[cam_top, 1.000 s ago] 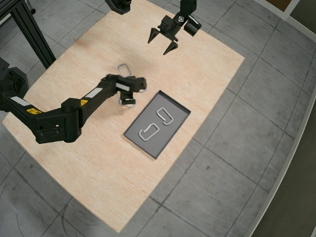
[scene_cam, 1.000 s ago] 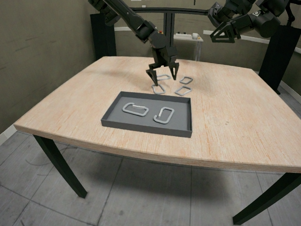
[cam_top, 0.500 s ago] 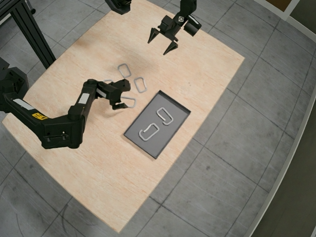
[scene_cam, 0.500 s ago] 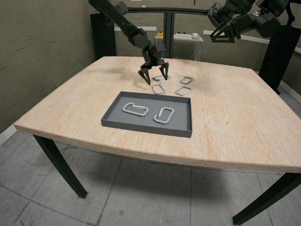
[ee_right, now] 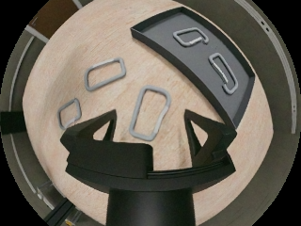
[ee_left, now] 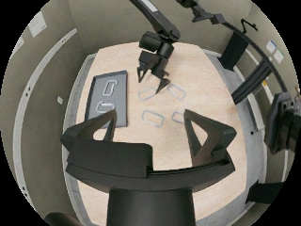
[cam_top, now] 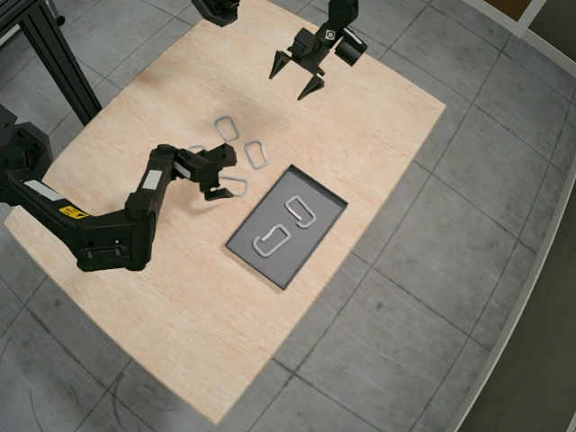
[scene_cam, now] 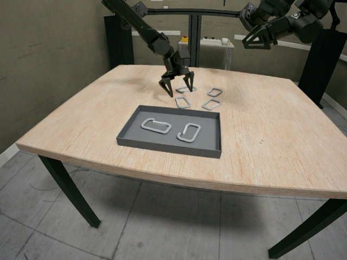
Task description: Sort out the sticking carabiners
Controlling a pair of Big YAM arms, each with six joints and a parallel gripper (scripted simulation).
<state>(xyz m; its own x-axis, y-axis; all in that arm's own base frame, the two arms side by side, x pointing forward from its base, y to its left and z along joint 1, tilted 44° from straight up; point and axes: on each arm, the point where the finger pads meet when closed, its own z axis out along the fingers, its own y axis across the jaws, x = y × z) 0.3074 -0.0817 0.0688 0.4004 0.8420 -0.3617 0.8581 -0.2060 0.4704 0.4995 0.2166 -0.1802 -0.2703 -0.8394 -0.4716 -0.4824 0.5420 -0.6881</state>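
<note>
Left claw (cam_top: 283, 88) (scene_cam: 257, 45) (ee_left: 150, 112): raised, open | right claw (cam_top: 232, 178) (scene_cam: 181, 93) (ee_left: 148, 87) (ee_right: 150, 112): lower, open, pointing down

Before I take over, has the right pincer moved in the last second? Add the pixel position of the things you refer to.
Yes. In the top view, the right pincer (cam_top: 230, 178) (scene_cam: 181, 93) (ee_left: 147, 88) (ee_right: 150, 112) has shifted away from the grey tray (cam_top: 279, 272) (scene_cam: 168, 149) (ee_left: 122, 89) (ee_right: 198, 52), toward the picture's left.
</note>
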